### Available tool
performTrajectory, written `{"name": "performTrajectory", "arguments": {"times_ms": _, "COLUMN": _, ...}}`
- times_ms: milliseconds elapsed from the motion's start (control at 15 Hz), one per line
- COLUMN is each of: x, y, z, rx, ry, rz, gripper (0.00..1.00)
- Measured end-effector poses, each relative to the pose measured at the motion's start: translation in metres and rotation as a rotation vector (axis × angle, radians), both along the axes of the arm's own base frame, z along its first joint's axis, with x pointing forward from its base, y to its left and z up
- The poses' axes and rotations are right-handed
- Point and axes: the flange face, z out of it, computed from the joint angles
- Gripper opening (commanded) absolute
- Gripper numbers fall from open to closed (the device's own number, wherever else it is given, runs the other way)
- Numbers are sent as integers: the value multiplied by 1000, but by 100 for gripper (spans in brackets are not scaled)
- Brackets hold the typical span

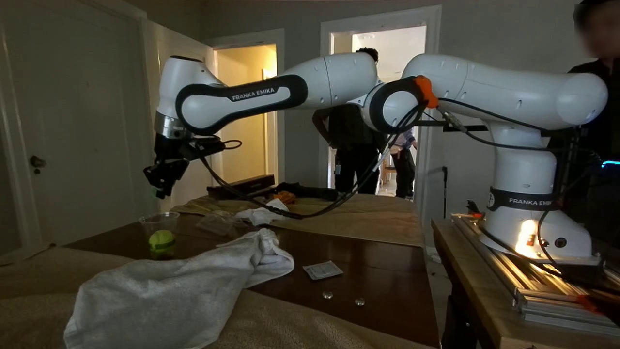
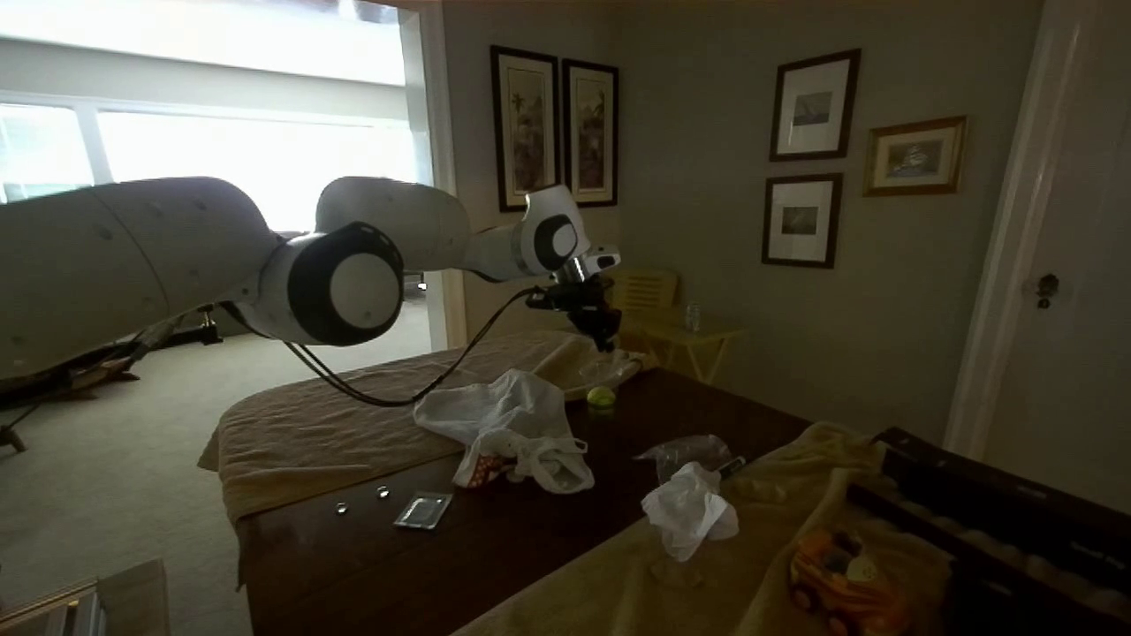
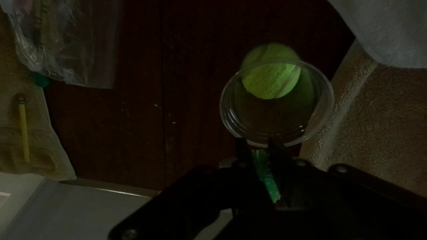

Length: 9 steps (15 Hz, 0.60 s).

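Note:
My gripper is shut on a small bright green strip, which lies lengthwise between the dark fingers. A hint of green shows at the fingertips in an exterior view. The gripper, also in both exterior views, hangs above a clear plastic cup. In the wrist view the fingertips overlap the cup's near rim; touching cannot be told, but they look well above it in an exterior view. A yellow-green tennis ball appears to sit inside the cup; it shows in both exterior views.
A white bag or cloth lies beside the cup. On the dark table are a flat packet, two small shiny pieces and a clear bag. A yellow pencil, crumpled white tissue and orange toy car lie on tan cloths.

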Motion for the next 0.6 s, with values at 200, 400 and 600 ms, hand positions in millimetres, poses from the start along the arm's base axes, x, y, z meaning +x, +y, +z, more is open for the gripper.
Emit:
{"name": "performTrajectory", "arguments": {"times_ms": 200, "x": -1, "y": -1, "z": -6, "rx": -1, "ry": 20, "rz": 1, "gripper": 58}}
{"name": "performTrajectory", "arguments": {"times_ms": 400, "x": -2, "y": 0, "z": -9, "rx": -1, "ry": 33, "rz": 6, "gripper": 81}}
{"name": "performTrajectory", "arguments": {"times_ms": 600, "x": -2, "y": -1, "z": -9, "rx": 0, "ry": 36, "rz": 8, "gripper": 99}}
